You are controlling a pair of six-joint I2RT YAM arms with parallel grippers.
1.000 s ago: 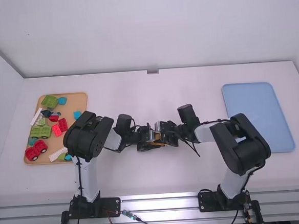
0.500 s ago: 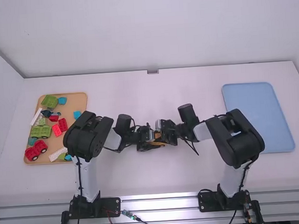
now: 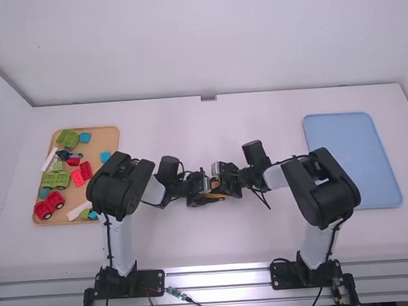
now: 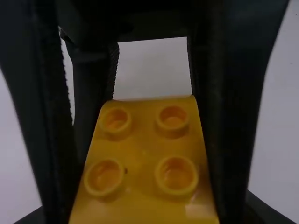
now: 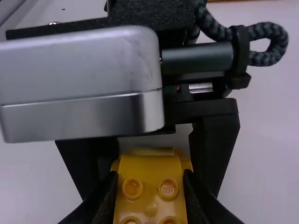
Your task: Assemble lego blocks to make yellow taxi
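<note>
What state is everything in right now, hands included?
Left hand: shut on the yellow studded block.
Right hand: shut on it too.
Yellow studded block: held by both hands, studs exposed.
Tan tray: holding assorted blocks.
Red wheeled block: resting on that tray, ungripped.
Blue tray: lying flat.

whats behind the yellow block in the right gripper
Behind the yellow block, more yellow plastic pokes out past its far edge, between the left gripper's fingers. Whatever sits directly behind the block is covered, so that part can't be seen.
</note>
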